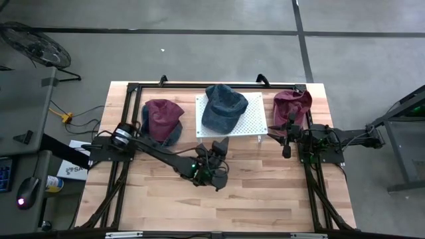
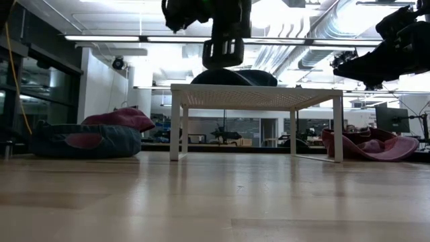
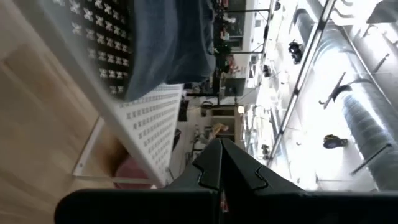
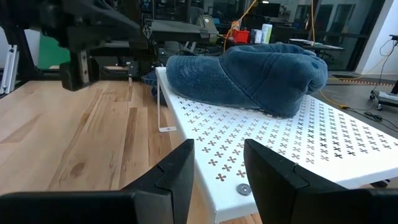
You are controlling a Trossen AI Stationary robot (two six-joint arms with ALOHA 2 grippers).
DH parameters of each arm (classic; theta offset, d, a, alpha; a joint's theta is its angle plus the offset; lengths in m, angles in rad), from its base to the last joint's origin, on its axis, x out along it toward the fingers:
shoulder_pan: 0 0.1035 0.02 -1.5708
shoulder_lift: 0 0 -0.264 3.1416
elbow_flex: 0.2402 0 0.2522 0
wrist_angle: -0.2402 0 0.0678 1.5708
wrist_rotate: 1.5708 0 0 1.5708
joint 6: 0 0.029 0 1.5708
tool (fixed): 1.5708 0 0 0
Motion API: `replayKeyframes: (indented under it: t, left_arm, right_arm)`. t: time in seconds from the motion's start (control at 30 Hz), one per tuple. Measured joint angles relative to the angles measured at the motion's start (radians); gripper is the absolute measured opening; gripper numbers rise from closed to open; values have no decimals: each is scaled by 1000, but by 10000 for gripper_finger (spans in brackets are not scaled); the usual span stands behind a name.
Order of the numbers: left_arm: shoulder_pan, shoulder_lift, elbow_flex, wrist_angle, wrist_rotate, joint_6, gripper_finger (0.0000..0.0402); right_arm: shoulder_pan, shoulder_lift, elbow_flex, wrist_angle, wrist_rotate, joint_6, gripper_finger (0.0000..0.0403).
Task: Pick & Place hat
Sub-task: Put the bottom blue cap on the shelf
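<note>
Since the blue hat (image 1: 223, 107) is sitting on the white perforated stand (image 1: 255, 121), beyond both sets of jaws, it looks yet to be picked up. Left jaws (image 1: 220, 147) are hanging pinched together, empty, near the stand's edge; right jaws (image 4: 217, 163) are gaping, facing soft, creased denim.

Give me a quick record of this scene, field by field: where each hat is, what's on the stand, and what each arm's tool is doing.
stand: white perforated stand, back centre of the wooden table
blue hat: lying on the stand
left hat: maroon and denim, on the table left of the stand
right hat: maroon, on the table right of the stand
left tool: shut, empty, just in front of the stand
right tool: open, empty, off the stand's right front corner
</note>
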State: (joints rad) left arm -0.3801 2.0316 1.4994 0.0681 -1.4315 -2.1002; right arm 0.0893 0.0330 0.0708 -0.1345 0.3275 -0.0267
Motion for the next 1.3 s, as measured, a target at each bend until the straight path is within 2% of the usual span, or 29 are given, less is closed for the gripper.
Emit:
replayKeyframes:
  t: [0.3, 0.53, 0.77, 0.97, 1.1, 1.3]
  left_arm:
    - [3, 2, 0, 35, -1, 8, 3]
    - [2, -32, -2, -37, 25, 8, 3]
    - [13, -147, -1, -247, 187, 39, 3]
    - [63, -226, -1, -378, 419, 0, 14]
    - [87, -232, -1, -394, 513, -26, 54]
    - [115, -232, -2, -429, 673, -30, 143]
  right_arm:
    - [0, 0, 0, 2, -1, 0, 133]
    - [0, 0, 0, 3, -1, 0, 133]
    - [0, 0, 0, 3, -2, 0, 133]
    - [0, 0, 0, 3, -1, 0, 133]
    - [0, 0, 0, 3, -1, 0, 133]
    - [0, 0, 0, 3, -1, 0, 133]
